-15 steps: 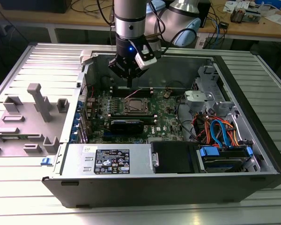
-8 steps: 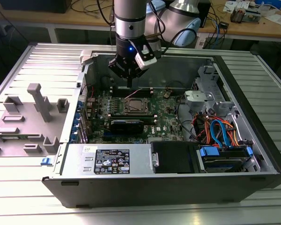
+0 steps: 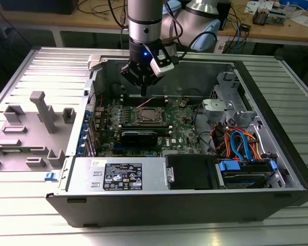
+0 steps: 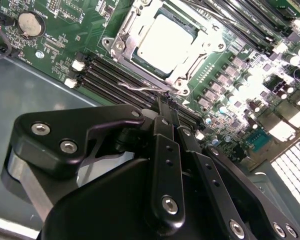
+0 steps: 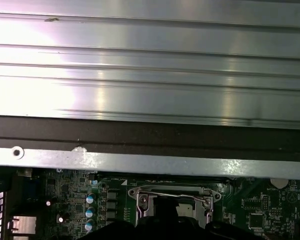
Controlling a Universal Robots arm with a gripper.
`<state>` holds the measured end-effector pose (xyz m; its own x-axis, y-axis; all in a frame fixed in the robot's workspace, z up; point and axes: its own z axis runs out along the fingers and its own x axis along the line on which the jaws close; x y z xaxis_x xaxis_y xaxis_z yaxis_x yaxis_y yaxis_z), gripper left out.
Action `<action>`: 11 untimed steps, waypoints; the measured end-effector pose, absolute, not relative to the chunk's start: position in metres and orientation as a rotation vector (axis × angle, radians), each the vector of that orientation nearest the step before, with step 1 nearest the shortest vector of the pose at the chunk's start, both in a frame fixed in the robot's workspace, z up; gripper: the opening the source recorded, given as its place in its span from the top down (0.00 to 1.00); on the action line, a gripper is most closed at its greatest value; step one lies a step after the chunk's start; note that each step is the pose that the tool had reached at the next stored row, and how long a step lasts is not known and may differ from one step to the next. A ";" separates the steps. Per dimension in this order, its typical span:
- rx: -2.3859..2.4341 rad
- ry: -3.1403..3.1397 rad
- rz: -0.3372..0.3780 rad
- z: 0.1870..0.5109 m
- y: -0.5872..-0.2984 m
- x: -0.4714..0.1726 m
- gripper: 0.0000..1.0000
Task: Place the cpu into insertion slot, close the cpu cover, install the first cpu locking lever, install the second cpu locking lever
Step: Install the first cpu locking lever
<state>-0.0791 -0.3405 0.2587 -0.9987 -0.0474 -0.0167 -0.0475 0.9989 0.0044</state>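
Note:
The cpu (image 4: pixel 165 42) lies flat in the insertion slot (image 3: pixel 150 117) on the green motherboard (image 3: pixel 182 125), its silver top showing through the window of the cpu cover (image 4: pixel 124 37), which is folded down over it. A thin wire locking lever (image 4: pixel 137 88) runs along the socket's edge, beside the memory slots. In the first wrist view a locking lever (image 5: pixel 175 196) crosses the socket. My gripper (image 4: pixel 167 102) is shut with nothing between its fingers, its tip close to that lever. In the exterior view the gripper (image 3: pixel 143 93) points down just behind the socket.
The board sits inside an open computer case (image 3: pixel 277 102). Black memory slots (image 4: pixel 110 75) flank the socket. A power supply (image 3: pixel 118 174) and drive bay with orange and blue cables (image 3: pixel 241 143) fill the near side. A grey fixture (image 3: pixel 41 118) stands at the exterior view's left.

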 end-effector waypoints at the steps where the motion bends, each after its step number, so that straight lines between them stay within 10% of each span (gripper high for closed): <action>1: -0.076 3.124 0.008 0.257 -0.340 -0.079 0.89; 11: -0.086 3.123 0.010 0.240 -0.340 -0.073 0.89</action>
